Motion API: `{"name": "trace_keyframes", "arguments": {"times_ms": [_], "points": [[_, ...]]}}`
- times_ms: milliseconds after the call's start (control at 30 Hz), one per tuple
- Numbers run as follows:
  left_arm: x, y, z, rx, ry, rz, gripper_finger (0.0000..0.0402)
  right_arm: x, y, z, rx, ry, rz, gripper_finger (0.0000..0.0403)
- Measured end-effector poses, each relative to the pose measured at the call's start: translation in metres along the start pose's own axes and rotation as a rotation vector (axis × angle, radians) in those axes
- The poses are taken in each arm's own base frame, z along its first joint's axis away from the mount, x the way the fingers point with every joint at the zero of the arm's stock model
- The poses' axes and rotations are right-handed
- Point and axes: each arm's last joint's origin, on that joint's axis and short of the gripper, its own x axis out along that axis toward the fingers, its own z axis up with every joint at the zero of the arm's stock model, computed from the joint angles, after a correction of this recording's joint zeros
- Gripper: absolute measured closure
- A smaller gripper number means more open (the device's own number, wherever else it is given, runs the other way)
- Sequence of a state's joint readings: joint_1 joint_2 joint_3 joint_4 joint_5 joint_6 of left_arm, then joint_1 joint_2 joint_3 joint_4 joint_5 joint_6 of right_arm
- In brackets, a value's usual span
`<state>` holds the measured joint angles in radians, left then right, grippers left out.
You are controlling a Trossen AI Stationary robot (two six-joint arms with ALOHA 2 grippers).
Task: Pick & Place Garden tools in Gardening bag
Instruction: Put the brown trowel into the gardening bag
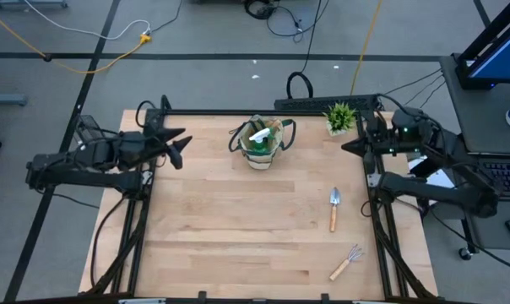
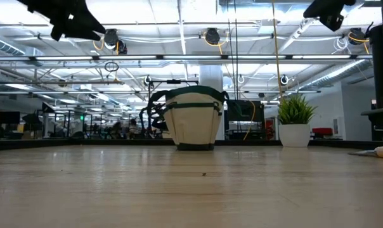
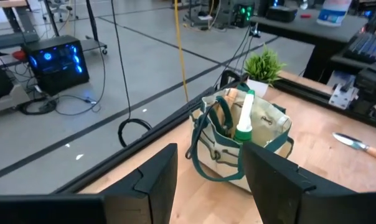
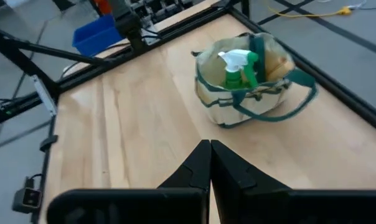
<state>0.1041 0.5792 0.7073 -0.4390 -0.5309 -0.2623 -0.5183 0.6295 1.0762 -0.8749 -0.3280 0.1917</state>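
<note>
The beige gardening bag stands on its base at the table's far middle. A green spray bottle with a white nozzle and a wooden handle stick out of it. A wooden-handled trowel and a hand rake lie flat on the table's right side. My left gripper hovers open to the left of the bag, high above the table. My right gripper hovers shut at the far right, by the potted plant. The shears are hidden.
A small spiky green potted plant in a white pot stands at the table's far right corner. Black frame rails run along the table's left and right edges. Bare wood fills the middle and the near left.
</note>
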Motion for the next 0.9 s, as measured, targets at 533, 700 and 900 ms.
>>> {"name": "trace_keyframes", "arguments": {"times_ms": [533,700,900], "points": [[-0.010,-0.005,-0.036,-0.026,-0.052,-0.238,0.0218,0.044,0.034,0.021,-0.031,0.198,-0.014,0.0403],[-0.012,-0.009,-0.045,-0.026,-0.073,-0.313,0.0218,0.055,0.051,0.023,-0.020,0.264,-0.033,0.0403],[-0.021,-0.011,-0.048,0.021,-0.082,-0.413,0.0218,0.070,0.069,0.019,0.068,0.390,-0.060,0.0403]]}}
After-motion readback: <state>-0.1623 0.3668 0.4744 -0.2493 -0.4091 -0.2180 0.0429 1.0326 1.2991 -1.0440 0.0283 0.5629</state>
